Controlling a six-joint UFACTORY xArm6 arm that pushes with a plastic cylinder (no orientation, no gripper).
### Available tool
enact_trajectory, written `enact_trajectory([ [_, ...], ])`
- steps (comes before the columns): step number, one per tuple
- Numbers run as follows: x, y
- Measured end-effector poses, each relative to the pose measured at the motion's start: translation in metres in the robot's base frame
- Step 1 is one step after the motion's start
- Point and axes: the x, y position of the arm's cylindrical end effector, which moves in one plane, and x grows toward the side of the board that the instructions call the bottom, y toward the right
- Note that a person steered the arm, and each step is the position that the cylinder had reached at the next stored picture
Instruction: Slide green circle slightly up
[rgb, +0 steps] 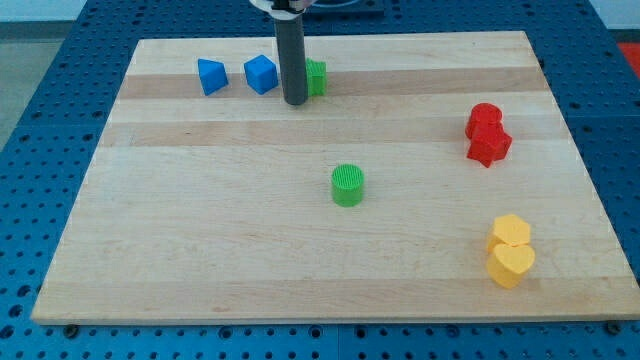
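The green circle (348, 185) is a short ridged cylinder near the middle of the wooden board (200, 230). My tip (294, 102) is the lower end of a dark rod near the view's top. It stands well above and slightly left of the green circle, apart from it. The rod partly hides another green block (317, 77) just to its right, whose shape I cannot make out.
A blue triangular block (211, 76) and a blue cube (261, 74) lie left of the rod. Two red blocks (487, 133) touch at the view's right. A yellow hexagon (511, 231) and a yellow heart (511, 265) touch at the lower right.
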Motion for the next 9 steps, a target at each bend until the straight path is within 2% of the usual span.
enact_trajectory([
  [1, 0.002, 0.009],
  [4, 0.18, 0.009],
  [5, 0.18, 0.01],
  [7, 0.18, 0.071],
  [9, 0.174, 0.075],
])
